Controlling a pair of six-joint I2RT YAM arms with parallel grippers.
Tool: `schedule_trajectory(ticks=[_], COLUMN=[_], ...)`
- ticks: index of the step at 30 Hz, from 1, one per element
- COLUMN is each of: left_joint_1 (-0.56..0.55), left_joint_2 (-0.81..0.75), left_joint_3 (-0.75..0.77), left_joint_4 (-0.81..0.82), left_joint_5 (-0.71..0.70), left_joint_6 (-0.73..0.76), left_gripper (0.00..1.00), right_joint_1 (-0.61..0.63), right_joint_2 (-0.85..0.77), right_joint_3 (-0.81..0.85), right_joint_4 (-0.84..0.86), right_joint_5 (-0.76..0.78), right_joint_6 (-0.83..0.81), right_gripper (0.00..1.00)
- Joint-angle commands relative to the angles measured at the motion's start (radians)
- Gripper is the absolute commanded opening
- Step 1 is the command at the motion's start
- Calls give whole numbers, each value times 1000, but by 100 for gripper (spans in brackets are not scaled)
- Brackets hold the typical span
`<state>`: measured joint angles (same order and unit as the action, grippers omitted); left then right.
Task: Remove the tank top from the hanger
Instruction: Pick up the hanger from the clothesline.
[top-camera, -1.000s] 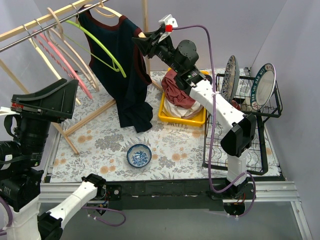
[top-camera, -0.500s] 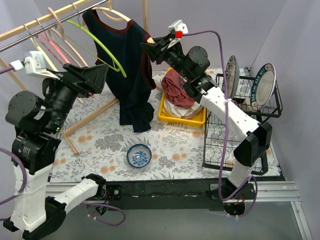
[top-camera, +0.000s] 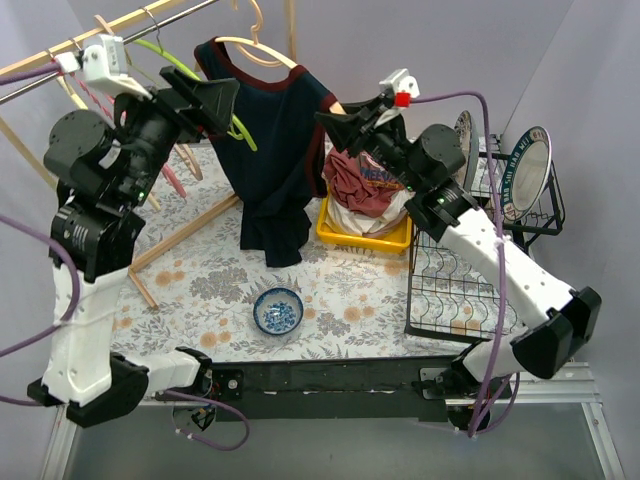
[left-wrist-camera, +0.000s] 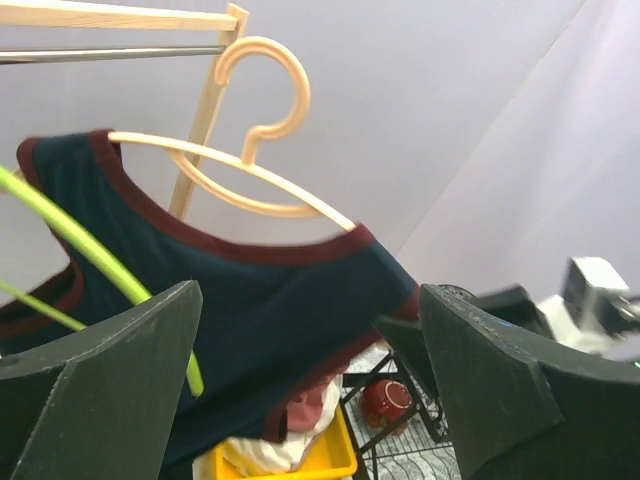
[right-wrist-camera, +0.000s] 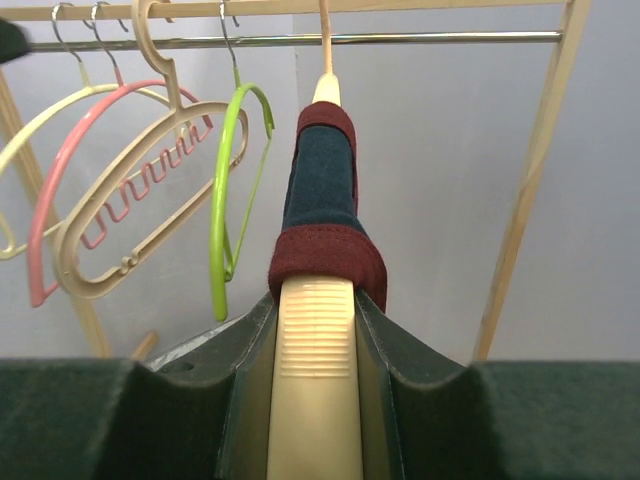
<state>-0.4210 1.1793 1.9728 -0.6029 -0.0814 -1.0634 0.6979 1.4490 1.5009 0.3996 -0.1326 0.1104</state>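
The navy tank top (top-camera: 270, 140) with maroon trim hangs on a cream hanger (top-camera: 262, 44). My right gripper (top-camera: 338, 116) is shut on the hanger's right end; in the right wrist view the ribbed hanger tip (right-wrist-camera: 318, 340) sits between the jaws of the right gripper (right-wrist-camera: 318, 312), with the tank top's strap (right-wrist-camera: 324, 190) just beyond. My left gripper (top-camera: 222, 100) stands open by the tank top's left shoulder. In the left wrist view the left gripper (left-wrist-camera: 310, 292) frames the tank top (left-wrist-camera: 250, 300) and the hanger (left-wrist-camera: 250, 180). The hanger's hook looks free of the rail.
A clothes rail (top-camera: 60, 62) at the back left carries green (top-camera: 205, 95), pink and cream hangers on a wooden frame (top-camera: 180, 232). A yellow bin (top-camera: 365, 238) of clothes, a dish rack (top-camera: 480, 290) with plates and a blue bowl (top-camera: 278, 310) stand on the flowered cloth.
My right gripper has carried the hanger and tank top to the right, away from the rail. My left arm has moved from the near left over to the tank top's left shoulder.
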Motion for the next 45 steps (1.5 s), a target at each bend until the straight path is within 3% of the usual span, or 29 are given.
schedule_trajectory(ticks=[1,3,7,14,25,33,36,38,45], left_joint_1=[-1,-1,-1,1,1,1,1,1,-1], left_joint_2=[91,115,203,217,212,200,204,206,177], left_joint_3=[74,83,191,144,163,72,49,43,-41], left_joint_4=[1,47,-7,113,127,175,207,219,294], left_joint_5=[48,118,152,295,269,259,296,296,315], left_joint_6=[-6,-10,-47,-78,5,126,118,114,141], left_gripper=[88,87,73,74,72,67,61,49,39], right_joint_1=[-5,-6,-5,-5,-5,-5,-5,-6,-5], right_joint_2=[-147,-200,-277,-346,-361,-389,-388,-388,-383], right_joint_3=[-65,-97,-180,-228,-232,-249,-235,-232,-235], right_joint_4=[104,96,119,100,93,102,88,91,81], right_joint_5=[2,-15,-32,-87,-125,-137,-144,-153,-217], right_joint_6=[31,37,60,63,92,106,104,109,114], right_gripper=[1,1,1,1,1,1,1,1,1])
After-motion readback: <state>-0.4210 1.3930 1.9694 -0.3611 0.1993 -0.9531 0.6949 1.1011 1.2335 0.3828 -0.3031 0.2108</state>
